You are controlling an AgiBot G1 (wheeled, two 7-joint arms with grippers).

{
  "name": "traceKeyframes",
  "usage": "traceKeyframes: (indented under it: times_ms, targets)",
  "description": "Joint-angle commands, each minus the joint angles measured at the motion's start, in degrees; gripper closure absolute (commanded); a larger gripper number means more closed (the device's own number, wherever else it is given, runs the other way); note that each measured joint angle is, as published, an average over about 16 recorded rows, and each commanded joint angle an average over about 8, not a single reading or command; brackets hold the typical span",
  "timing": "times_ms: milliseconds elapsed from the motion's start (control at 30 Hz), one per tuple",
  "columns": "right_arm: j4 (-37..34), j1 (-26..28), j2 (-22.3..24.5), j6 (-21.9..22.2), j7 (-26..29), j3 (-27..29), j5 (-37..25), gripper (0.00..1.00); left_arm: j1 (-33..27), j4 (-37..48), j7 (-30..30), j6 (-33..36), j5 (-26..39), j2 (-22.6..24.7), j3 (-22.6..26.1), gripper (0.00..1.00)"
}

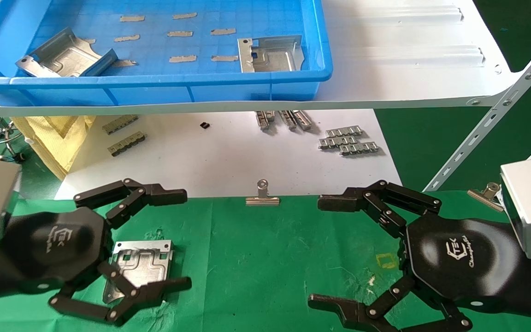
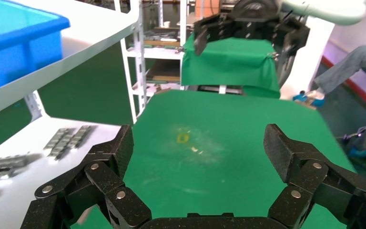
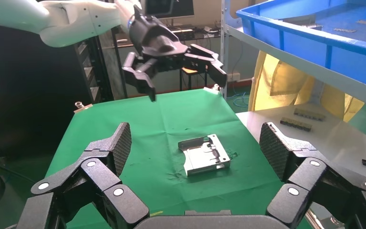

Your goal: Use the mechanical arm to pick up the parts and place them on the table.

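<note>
Head view: hovering high over the wrinkled green cloth table, the glossy black left gripper, claw fingers spread wide and holding nothing. Lying flat on the cloth under and between those fingers, a silvery stamped sheet-metal plate. Hanging at the other side of the table, the matching black right gripper, likewise splayed fully apart and empty. Sitting up on the white metal shelf, a blue plastic bin holding two more silvery plates.

Left wrist view: gaping wide over bare green cloth, the left claw fingers, with the right gripper showing farther off.

Right wrist view: spreading wide, the right claw fingers; resting on the cloth beyond them, the plate, below the raised left gripper.
</note>
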Motion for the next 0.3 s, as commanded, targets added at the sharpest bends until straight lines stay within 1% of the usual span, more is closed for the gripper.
traceKeyframes:
  times_ms: [33,200,300]
  targets:
    - [0.00,0.00,0.00,0.00,0.00,0.00,0.00,0.00,1.13,-2.05,-1.52,-0.22,-0.32,-0.37,-1.32,0.00]
    - [0.00,0.00,0.00,0.01,0.00,0.00,0.01,0.00,3.54,-6.44,-4.70,-0.68,-1.02,-1.15,-4.14,0.00]
    - [0.00,-0.01,0.00,0.01,0.00,0.00,0.01,0.00,4.14,-7.54,-5.48,-0.78,-1.20,-1.34,-4.85,0.00]
